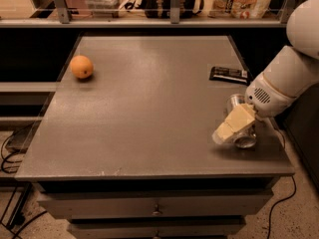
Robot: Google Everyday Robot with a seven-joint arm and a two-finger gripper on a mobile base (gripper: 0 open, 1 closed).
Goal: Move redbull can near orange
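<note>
We see the gripper (225, 132), a cream, blocky wedge on a smooth white rounded arm (289, 78), lowered over the redbull can (245, 140) close to the near right corner of the desk (149, 113). Whether it clamps the can we cannot tell. The can is slim silvery metal, one shiny round end showing. The orange (81, 66), round and faintly dimpled, sits well apart by the left edge, toward the far left corner. A flat black wrapped bar (228, 74) lies by the right edge of the matte grey top.
</note>
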